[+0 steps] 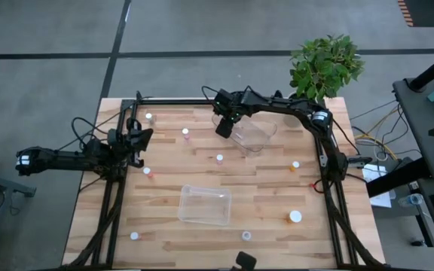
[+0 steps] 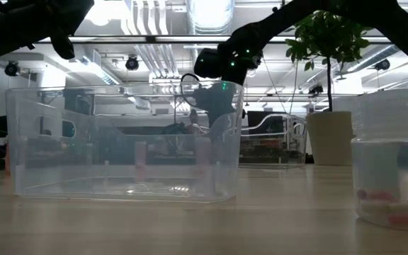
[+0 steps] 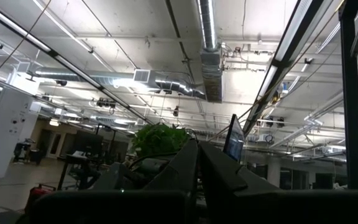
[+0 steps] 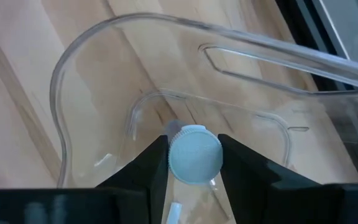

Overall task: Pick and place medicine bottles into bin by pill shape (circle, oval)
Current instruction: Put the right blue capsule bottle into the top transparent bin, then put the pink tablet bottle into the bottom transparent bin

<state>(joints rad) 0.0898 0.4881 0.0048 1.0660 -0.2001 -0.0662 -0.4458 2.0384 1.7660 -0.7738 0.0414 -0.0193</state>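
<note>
Small, light, slick bottle (image 4: 194,154) pinched at the white cap by right gripper (image 4: 193,163) over far bin (image 1: 256,134) (left gripper (image 1: 138,140) closed, parked left).

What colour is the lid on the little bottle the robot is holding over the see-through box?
White, maybe faintly bluish. The bottle's cap shows best in the right wrist view.
</note>
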